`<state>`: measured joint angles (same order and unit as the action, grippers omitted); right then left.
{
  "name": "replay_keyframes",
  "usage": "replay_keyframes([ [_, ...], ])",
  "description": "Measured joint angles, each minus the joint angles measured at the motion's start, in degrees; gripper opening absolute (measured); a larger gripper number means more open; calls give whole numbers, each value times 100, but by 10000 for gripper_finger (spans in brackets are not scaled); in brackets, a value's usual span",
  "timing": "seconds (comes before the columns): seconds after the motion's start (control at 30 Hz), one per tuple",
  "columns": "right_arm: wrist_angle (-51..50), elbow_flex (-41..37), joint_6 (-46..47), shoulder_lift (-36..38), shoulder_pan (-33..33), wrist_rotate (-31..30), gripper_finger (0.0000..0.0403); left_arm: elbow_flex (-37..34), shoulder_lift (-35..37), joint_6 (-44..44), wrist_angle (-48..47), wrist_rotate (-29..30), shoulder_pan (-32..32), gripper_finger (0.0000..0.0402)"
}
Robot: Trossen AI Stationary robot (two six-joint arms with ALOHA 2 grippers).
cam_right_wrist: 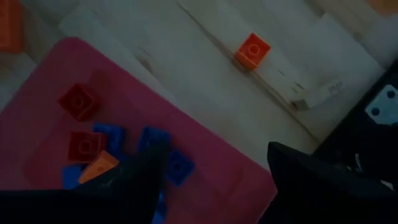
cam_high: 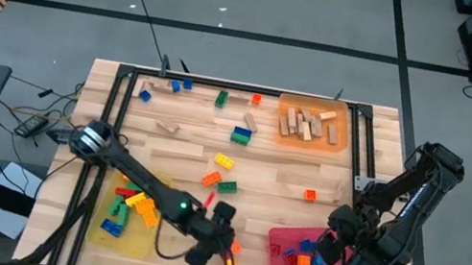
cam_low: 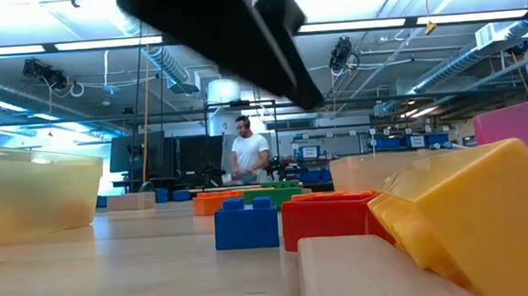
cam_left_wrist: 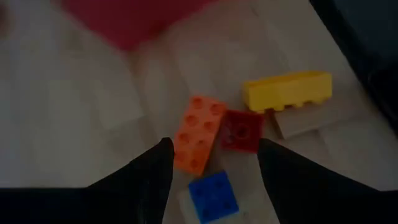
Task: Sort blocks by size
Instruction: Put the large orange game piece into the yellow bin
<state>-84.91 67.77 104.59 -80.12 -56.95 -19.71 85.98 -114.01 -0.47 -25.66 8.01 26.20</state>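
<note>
The yellow tray (cam_high: 123, 230) lies at the near left of the tabletop (cam_high: 184, 148) and holds large blocks: green, red, yellow, orange and blue ones in a loose heap (cam_high: 128, 205). The left arm crosses over this tray's right side. Right of the yellow tray, near the tabletop's front edge, the left claw (cam_high: 214, 246) hangs released, fingers spread, above a small cluster: an orange block (cam_left_wrist: 199, 132) touching a red block (cam_left_wrist: 241, 130), a blue block (cam_left_wrist: 213, 196) just beside them, and a yellow block (cam_left_wrist: 287, 91) resting on a tan wooden piece (cam_left_wrist: 311, 121). Nothing is held.

Farther back from the yellow tray, loose blocks lie scattered on the bare wood: blue ones (cam_high: 181, 86) and a tan piece (cam_high: 167, 126) near the back rail, a green block (cam_high: 220, 99), a blue-and-green pair (cam_high: 240, 135), and yellow (cam_high: 225, 161), orange (cam_high: 210, 179) and green (cam_high: 226, 186) blocks at mid-table.

Well right of the yellow tray, at the back, the orange tray (cam_high: 312, 124) holds only tan wooden pieces (cam_high: 307, 124). A lone small orange block (cam_high: 310, 195) sits on the wood between it and the red tray (cam_high: 306, 262), which lies at the near right and holds small red, blue and orange blocks (cam_right_wrist: 99, 152). The right claw (cam_high: 332, 252) hangs over that tray's right part, released and empty.

Beyond the tabletop, a person (cam_low: 248, 151) stands in the room.
</note>
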Motion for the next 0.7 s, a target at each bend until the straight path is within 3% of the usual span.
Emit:
replay_keyframes([
  [0.27, 29, 0, -26, -2, 0, -215, 290, 328, -649, 1167, -254, -179, -130, 239],
  [0.47, 84, 0, -28, -2, 0, -229, 286, 338, -654, 1240, -261, -110, -401, 239],
  [0.7, 88, 0, -89, -2, 0, -322, 288, 338, -654, 1513, -303, -724, -634, 239],
])
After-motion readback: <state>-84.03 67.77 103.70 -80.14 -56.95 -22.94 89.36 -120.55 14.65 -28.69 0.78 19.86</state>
